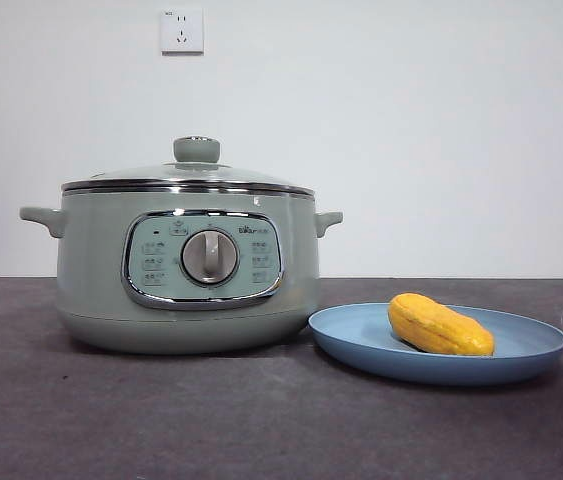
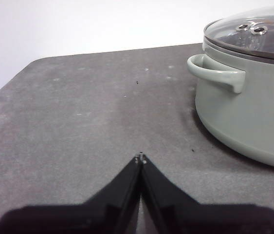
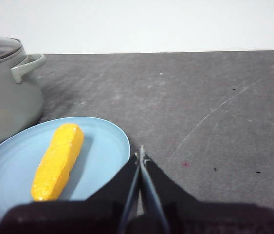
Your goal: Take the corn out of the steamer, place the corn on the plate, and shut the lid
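Observation:
The sage-green steamer [image 1: 189,270] stands at the left of the front view with the glass lid [image 1: 189,178] seated on it, green knob up. The yellow corn [image 1: 439,326] lies on the light-blue plate [image 1: 521,352] to the steamer's right. My left gripper [image 2: 140,159] is shut and empty, low over the bare table beside the steamer [image 2: 253,112] and its lid [image 2: 258,31]. My right gripper [image 3: 140,156] is shut and empty, just beside the plate [image 3: 102,146] that holds the corn [image 3: 59,161]. Neither gripper shows in the front view.
The dark grey table [image 1: 261,430] stretches in front of the pot and plate. A white wall with a socket [image 1: 182,31] stands behind. The steamer's side handle [image 3: 27,66] shows near the plate in the right wrist view.

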